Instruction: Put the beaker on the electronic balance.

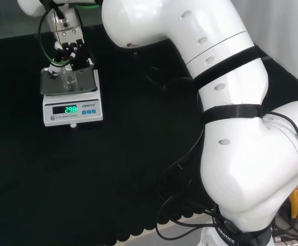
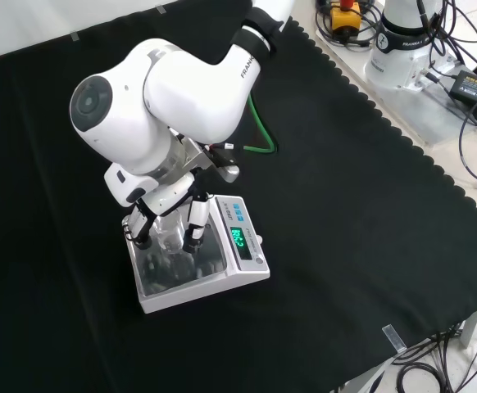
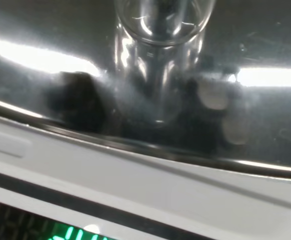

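Now the robot hand is open around the beaker on the balance.

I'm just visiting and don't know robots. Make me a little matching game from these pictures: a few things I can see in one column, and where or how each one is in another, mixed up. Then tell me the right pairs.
Things:
1. beaker
2. hand
3. electronic balance
4. black cloth

States:
A. covers most of the bench
B. stands on the cloth with its green display lit
C. clear glass, upright on the shiny weighing pan
D. fingers open round the glass from above

Pairs: 1-C, 2-D, 3-B, 4-A
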Action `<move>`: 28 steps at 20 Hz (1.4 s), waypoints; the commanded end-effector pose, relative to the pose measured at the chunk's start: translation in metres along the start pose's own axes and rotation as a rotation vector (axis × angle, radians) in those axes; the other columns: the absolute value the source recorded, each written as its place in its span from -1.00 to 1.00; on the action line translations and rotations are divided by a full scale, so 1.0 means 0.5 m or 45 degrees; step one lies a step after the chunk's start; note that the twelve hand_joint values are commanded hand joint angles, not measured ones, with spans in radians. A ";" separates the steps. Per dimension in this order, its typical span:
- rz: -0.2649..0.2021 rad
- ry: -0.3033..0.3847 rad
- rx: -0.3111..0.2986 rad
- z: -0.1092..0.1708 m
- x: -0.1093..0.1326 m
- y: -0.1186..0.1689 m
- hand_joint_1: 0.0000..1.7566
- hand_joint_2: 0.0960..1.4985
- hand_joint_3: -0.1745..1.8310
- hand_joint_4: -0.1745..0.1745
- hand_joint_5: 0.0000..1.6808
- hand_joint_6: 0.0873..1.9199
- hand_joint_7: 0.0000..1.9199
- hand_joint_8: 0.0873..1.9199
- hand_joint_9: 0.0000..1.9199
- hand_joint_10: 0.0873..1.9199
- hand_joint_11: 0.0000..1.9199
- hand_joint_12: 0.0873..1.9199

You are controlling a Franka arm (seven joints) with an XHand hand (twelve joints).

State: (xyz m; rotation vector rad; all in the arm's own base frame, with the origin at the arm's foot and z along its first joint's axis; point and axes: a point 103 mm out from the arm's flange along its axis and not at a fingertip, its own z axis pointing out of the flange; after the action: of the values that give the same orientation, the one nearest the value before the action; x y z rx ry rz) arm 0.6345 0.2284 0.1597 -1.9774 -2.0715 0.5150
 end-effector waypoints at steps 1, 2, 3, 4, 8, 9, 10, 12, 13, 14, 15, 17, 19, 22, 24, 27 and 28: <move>0.043 -0.026 -0.008 -0.030 -0.020 -0.010 -0.46 0.14 -1.00 -0.60 -0.73 -0.90 -0.81 -0.13 0.46 -0.30 0.57 -0.03; 0.051 -0.030 -0.014 -0.036 -0.026 -0.012 -0.47 0.13 -1.00 -0.59 -0.73 -0.91 -0.82 -0.14 0.46 -0.29 0.56 -0.03; 0.060 -0.034 -0.018 -0.043 -0.033 -0.014 -0.47 0.13 -1.00 -0.59 -0.73 -0.92 -0.82 -0.14 0.46 -0.29 0.56 -0.03; 0.068 -0.036 -0.019 -0.049 -0.039 -0.017 -0.48 0.13 -1.00 -0.58 -0.73 -0.93 -0.83 -0.14 0.45 -0.29 0.56 -0.03; 0.104 -0.048 -0.029 -0.072 -0.071 -0.037 -0.49 0.12 -1.00 -0.56 -0.74 -0.94 -0.83 -0.14 0.45 -0.29 0.55 -0.03; 0.115 -0.048 -0.037 -0.078 -0.080 -0.045 -0.49 0.12 -1.00 -0.55 -0.75 -0.95 -0.83 -0.15 0.45 -0.29 0.55 -0.03; 0.126 -0.046 -0.046 -0.084 -0.092 -0.054 -0.49 0.12 -1.00 -0.55 -0.75 -0.95 -0.82 -0.14 0.45 -0.29 0.55 -0.02; 0.147 -0.036 -0.062 -0.093 -0.113 -0.073 -0.49 0.12 -1.00 -0.55 -0.75 -0.96 -0.81 -0.14 0.45 -0.29 0.54 -0.02; 0.157 -0.029 -0.071 -0.096 -0.125 -0.085 -0.49 0.12 -1.00 -0.55 -0.75 -0.96 -0.81 -0.14 0.45 -0.28 0.54 -0.02; 0.167 -0.025 -0.079 -0.098 -0.136 -0.097 -0.49 0.12 -1.00 -0.55 -0.75 -0.96 -0.80 -0.14 0.45 -0.28 0.54 -0.02; 0.179 -0.020 -0.084 -0.100 -0.149 -0.111 -0.49 0.12 -1.00 -0.55 -0.75 -0.96 -0.79 -0.14 0.45 -0.28 0.54 -0.02; 0.202 -0.007 -0.096 -0.100 -0.172 -0.138 -0.50 0.12 -1.00 -0.56 -0.75 -0.98 -0.78 -0.15 0.45 -0.29 0.54 -0.03; 0.225 0.005 -0.103 -0.097 -0.193 -0.163 -0.50 0.12 -1.00 -0.56 -0.74 -0.99 -0.77 -0.15 0.46 -0.29 0.54 -0.03; 0.257 0.024 -0.111 -0.088 -0.218 -0.196 -0.49 0.13 -1.00 -0.56 -0.74 -1.00 -0.76 -0.15 0.46 -0.29 0.55 -0.03; 0.274 0.041 -0.117 -0.079 -0.233 -0.220 -0.49 0.13 -1.00 -0.57 -0.74 -1.00 -0.76 -0.15 0.46 -0.29 0.55 -0.03; 0.280 0.059 -0.128 -0.066 -0.248 -0.256 -0.49 0.15 -0.99 -0.57 -0.74 -1.00 -0.75 -0.15 0.46 -0.29 0.55 -0.03; 0.282 0.065 -0.129 -0.060 -0.251 -0.266 -0.49 0.15 -0.99 -0.58 -0.74 -1.00 -0.75 -0.15 0.46 -0.29 0.55 -0.03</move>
State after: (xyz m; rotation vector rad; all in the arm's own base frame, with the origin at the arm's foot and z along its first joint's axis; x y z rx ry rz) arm 0.5663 0.1390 0.2315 -2.1710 -1.9514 0.5218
